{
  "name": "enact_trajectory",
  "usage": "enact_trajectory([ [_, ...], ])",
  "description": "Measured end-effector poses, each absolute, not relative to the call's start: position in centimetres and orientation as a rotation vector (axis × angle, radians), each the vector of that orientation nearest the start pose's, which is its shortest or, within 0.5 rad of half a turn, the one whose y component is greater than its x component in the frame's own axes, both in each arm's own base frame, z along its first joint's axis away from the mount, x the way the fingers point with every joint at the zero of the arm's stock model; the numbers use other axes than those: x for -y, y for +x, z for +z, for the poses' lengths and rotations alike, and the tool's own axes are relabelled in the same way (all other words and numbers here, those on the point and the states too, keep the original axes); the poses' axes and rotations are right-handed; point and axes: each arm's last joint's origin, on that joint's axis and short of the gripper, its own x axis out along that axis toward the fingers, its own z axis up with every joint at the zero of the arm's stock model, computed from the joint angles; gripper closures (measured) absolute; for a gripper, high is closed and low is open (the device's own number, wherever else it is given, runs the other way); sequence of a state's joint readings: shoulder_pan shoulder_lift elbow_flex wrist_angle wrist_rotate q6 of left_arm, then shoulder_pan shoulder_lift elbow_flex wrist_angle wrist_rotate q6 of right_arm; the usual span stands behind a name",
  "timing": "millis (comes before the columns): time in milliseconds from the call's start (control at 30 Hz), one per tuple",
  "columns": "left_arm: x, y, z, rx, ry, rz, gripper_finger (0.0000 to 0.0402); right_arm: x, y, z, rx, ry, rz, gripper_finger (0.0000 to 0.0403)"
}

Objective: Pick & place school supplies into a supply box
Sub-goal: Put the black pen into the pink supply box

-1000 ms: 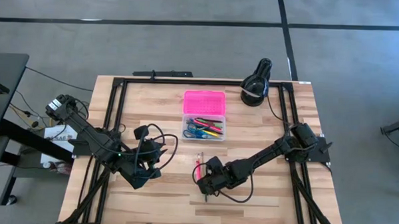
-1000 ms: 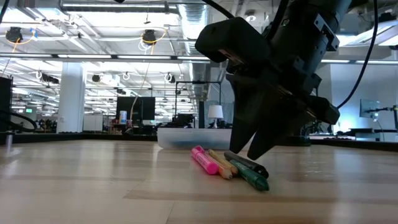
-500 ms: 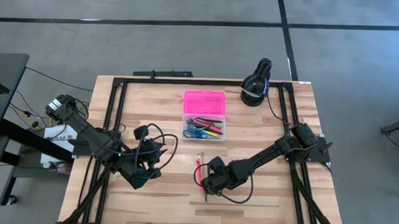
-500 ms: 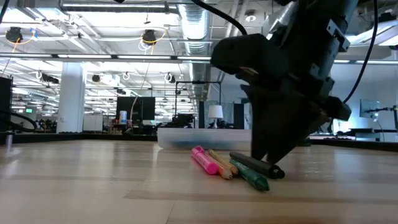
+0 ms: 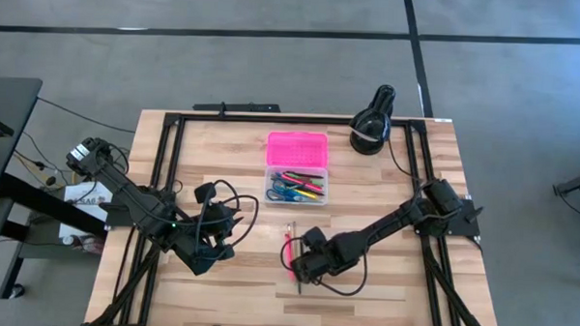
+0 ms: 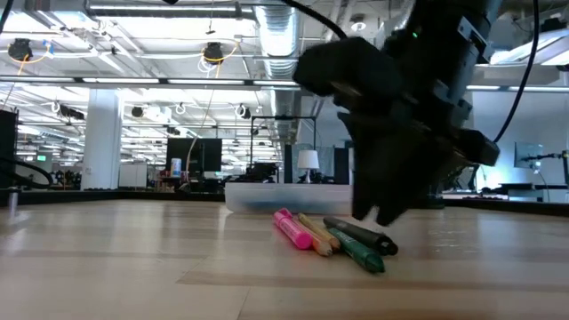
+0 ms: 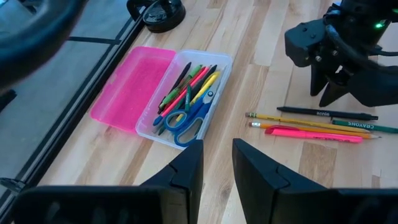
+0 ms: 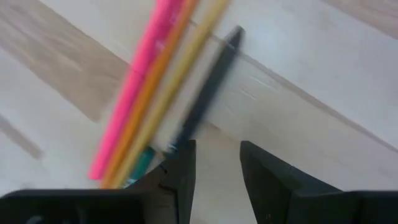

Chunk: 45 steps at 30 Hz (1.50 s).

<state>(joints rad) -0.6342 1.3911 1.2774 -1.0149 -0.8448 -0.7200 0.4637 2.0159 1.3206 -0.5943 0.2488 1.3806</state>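
Observation:
The supply box (image 5: pixel 296 168) lies open at the table's middle. Its pink lid (image 7: pixel 133 83) is flat beside the clear base (image 7: pixel 190 93), which holds several pens and blue-handled scissors (image 7: pixel 188 121). Nearer the front edge a black pen (image 7: pixel 326 114), two pencils (image 7: pixel 297 122), a pink marker (image 7: pixel 311 132) and a green crayon (image 7: pixel 368 127) lie side by side on the wood. My right gripper (image 8: pixel 214 167) stands open just over the black pen (image 6: pixel 360 235), pointing steeply down. My left gripper (image 7: pixel 217 163) hovers open at the left, holding nothing. My right gripper comes at the loose pens from above. One fingertip (image 8: pixel 181 155) stands right at the black pen's barrel (image 8: pixel 198 118), which runs past it and not between the fingers. I cannot tell whether that fingertip touches the pen. The pen lies flat on the table.
A black round device (image 5: pixel 372 122) with a cable stands at the far right corner. Black rails (image 5: pixel 170 159) run along the table's left, right and far sides. Bare wood lies between my two grippers and along the front edge.
My right gripper has tipped steeper over the loose pens and stays open. The black pen has slid a little along the table. The other pens and pencils lie as before.

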Motion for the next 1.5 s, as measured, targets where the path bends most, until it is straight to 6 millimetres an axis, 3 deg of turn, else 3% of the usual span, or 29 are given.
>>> enact_trajectory([
  [233,13.7,22.2,31.6,-0.701,0.083,0.454,0.0322,-17.2,36.0,14.6,-0.986,0.801,-0.569,0.0285],
  [800,13.7,22.2,31.6,-0.707,0.067,0.448,0.0322,-17.0,35.9,14.5,-0.983,0.772,-0.599,0.0285],
  [1033,13.7,22.3,31.6,-0.705,0.064,0.446,0.0322,-17.9,36.5,12.2,-1.018,0.791,-0.569,0.0285],
  [1500,13.7,22.2,31.6,-0.711,0.07,0.449,0.0322,-18.3,35.5,11.7,-1.117,0.737,-0.579,0.0285],
])
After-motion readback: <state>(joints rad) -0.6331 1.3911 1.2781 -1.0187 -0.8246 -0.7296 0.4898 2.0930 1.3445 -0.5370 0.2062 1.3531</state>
